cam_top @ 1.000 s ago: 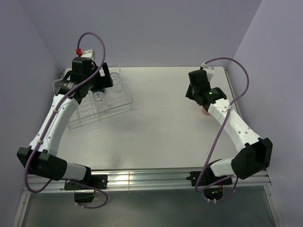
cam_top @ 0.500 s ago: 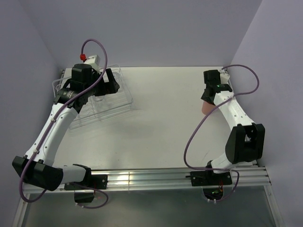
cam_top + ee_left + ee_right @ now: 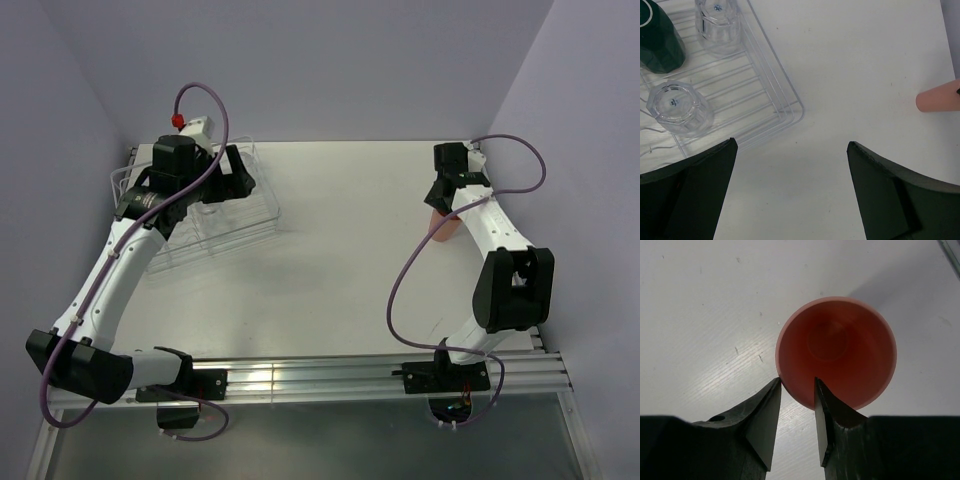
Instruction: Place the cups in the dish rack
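The salmon-pink cup stands upright on the table at the right; it also shows in the left wrist view. My right gripper hangs over it with its jaws narrowly apart astride the near rim, one finger outside and one inside, with a gap left around the wall. The see-through dish rack at the far left holds the dark green mug and two clear tumblers, bottoms up. My left gripper is wide open and empty above the rack's right corner. A third tumbler is hidden.
Purple cables loop above both arms. The table's right edge runs close beside the pink cup. The back wall stands just behind the rack.
My right arm swung toward the table's right edge and brought its gripper down over the pink cup. My left arm shifted slightly right over the rack, then held still.
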Robot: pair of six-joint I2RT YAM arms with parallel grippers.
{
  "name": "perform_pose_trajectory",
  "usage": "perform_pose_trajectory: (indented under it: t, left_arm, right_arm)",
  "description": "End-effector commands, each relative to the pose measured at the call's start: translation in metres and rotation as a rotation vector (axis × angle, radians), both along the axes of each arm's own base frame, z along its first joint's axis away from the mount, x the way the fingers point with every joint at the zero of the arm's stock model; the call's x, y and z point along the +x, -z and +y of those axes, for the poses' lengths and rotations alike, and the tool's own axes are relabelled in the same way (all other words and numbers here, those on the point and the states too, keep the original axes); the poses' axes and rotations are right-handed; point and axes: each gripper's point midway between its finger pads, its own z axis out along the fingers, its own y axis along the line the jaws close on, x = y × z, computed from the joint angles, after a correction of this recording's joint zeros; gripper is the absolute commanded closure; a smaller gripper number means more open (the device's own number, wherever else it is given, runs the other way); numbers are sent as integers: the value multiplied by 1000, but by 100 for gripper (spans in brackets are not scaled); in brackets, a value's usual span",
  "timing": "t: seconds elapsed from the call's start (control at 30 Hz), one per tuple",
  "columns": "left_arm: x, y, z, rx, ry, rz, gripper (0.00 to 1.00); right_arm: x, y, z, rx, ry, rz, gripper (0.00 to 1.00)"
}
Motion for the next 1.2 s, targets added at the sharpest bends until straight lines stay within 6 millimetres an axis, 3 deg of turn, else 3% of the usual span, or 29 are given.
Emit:
perform_pose_trajectory:
  t: [0.0,0.5,0.63,0.7,0.73,0.8,0.9,1.0,1.1,1.13,1.17]
  left_arm:
    - [2,-13,-7,-27,20,-51,1]
    - [2,-5,-10,-14,25,-33,1]
    - [3,-3,-11,-11,25,-29,1]
    - [3,-1,-12,-7,26,-24,1]
    - [4,1,-12,-3,25,-20,1]
    - [4,3,-13,-3,26,-14,1]
    - [5,6,-16,-9,30,-5,1]
    - [5,10,-25,-55,55,11,1]
    - [2,11,-45,-171,124,11,1]
    - [-2,5,-50,-212,151,-9,1]
    - [3,7,-54,-259,176,-44,1]
  right_arm:
    - [9,-22,-5,-7,19,-72,60]
    - [29,-5,-2,-6,-6,-19,60]
    - [30,7,-6,-13,1,17,61]
    - [30,12,-5,-7,-2,28,69]
    - [30,16,-4,-4,-5,38,85]
    - [29,19,-2,9,-11,43,100]
    - [30,12,15,83,-77,11,100]
    - [34,-14,59,228,-223,-79,100]
    - [25,-61,123,427,-433,-190,100]
    - [24,-88,140,485,-486,-266,100]
    - [10,-109,176,598,-620,-291,100]
